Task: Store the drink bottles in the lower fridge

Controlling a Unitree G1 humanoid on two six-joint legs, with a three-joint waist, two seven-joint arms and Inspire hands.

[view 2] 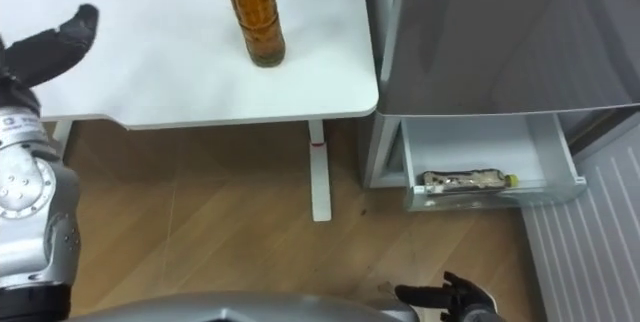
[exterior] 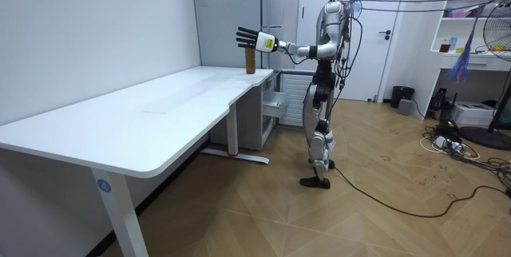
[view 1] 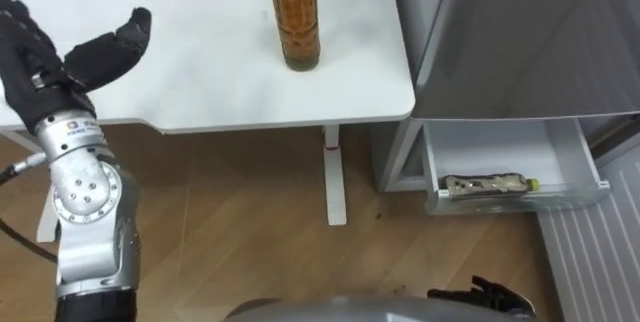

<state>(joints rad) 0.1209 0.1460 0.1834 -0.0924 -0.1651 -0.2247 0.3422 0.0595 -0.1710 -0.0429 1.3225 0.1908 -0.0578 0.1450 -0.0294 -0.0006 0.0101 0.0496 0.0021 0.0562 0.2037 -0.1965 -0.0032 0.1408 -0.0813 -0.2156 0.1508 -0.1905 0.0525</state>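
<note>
**Robot at a white tabletop, one drink standing, one in the open fridge drawer**

The robot stands on a wooden floor at the end of a long white tabletop [view 1: 200,82], beside a grey fridge [view 1: 520,32]. The fridge's lower drawer [view 1: 520,202] is open, and a lying bottle [view 1: 485,185] rests inside. An amber bottle [view 1: 295,17] stands upright on the tabletop near the fridge. The left hand [view 1: 75,62] hangs above the tabletop, fingers spread and empty, well apart from the amber bottle. The right hand [view 1: 490,294] shows low down, and I cannot tell how its fingers are set.

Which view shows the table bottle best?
Left eye view: the bottle stands whole up to its green cap. Right eye view cuts off its top; room view shows it far off, by the left hand.
</note>
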